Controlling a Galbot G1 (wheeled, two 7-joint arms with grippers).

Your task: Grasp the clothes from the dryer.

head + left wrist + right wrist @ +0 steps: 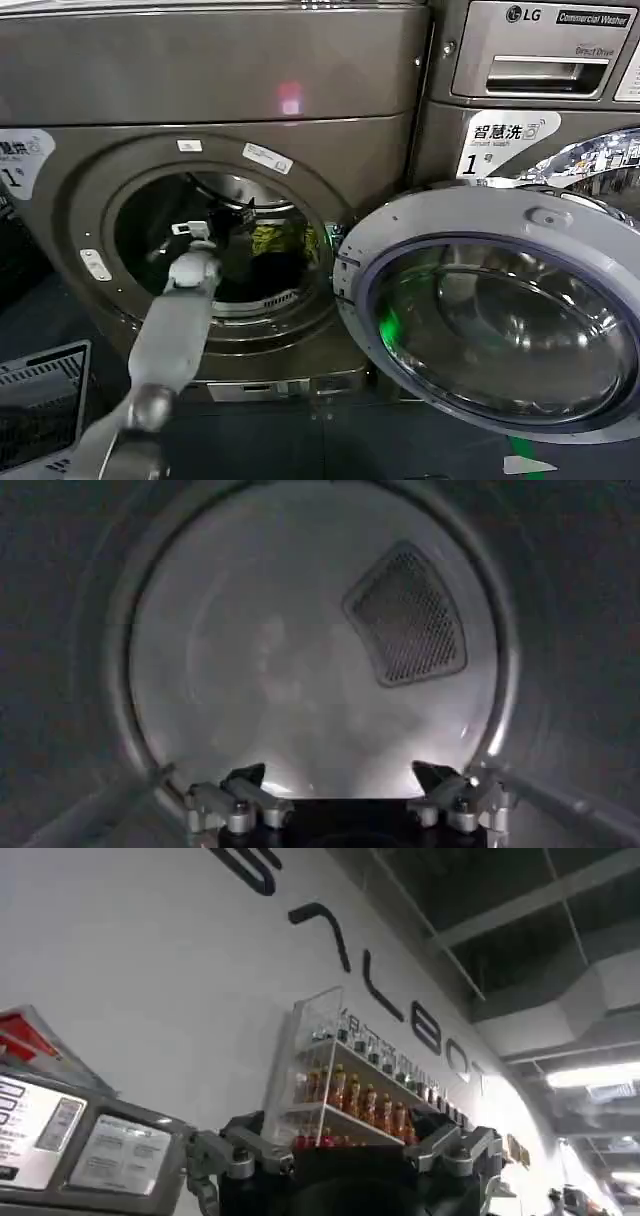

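1. Clothes (277,240) lie heaped low near the mouth of the dryer (215,90) drum, toward its hinge side, yellow-green over dark cloth.
2. Left pincer (340,798) is inside the drum past the porthole, jaws released and empty, clear of the heap.
3. Soft, light and limp: likely best pinched at a raised fold on top.
4. Right pincer (350,1148) hangs outside the dryer, released.

Two machines, the dryer (215,90) and an LG washer (540,60); one clothes pile (278,240); one open door (500,310).
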